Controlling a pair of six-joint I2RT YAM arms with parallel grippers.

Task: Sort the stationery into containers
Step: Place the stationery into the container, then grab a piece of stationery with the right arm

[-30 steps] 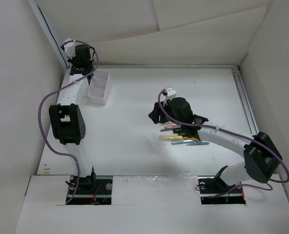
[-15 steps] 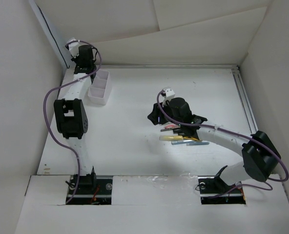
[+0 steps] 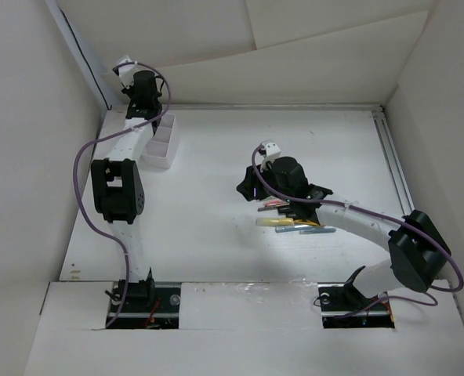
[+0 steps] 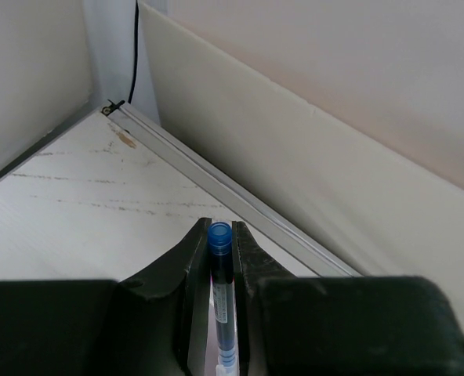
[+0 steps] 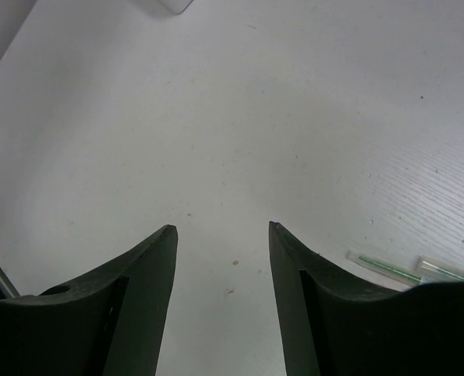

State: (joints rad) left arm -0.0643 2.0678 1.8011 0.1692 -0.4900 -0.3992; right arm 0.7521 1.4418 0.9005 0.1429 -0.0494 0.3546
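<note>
The left gripper (image 4: 219, 227) is clamped on a slim pen with a dark barrel and a blue cap (image 4: 222, 313), the cap end poking out just past the fingertips. From the top view this gripper (image 3: 142, 90) is raised at the far left corner, over or just beyond the far end of the small white rectangular plastic box with partitioned compartments (image 3: 163, 150), which sits on the white counter (image 3: 310, 141) partly hidden under the left arm.

The right gripper (image 5: 221, 227) hangs with its jaws apart and nothing between them, only bare counter below. In the top view it (image 3: 248, 186) sits near the middle of the counter, at the left end of a loose cluster of stationery that lies partly beneath the right arm: a red pen (image 3: 273, 204), a yellow marker (image 3: 273, 222) and a light blue pen (image 3: 317, 231). The right wrist view shows 2 thin pens (image 5: 385, 266) on the counter beside the right finger.
</note>
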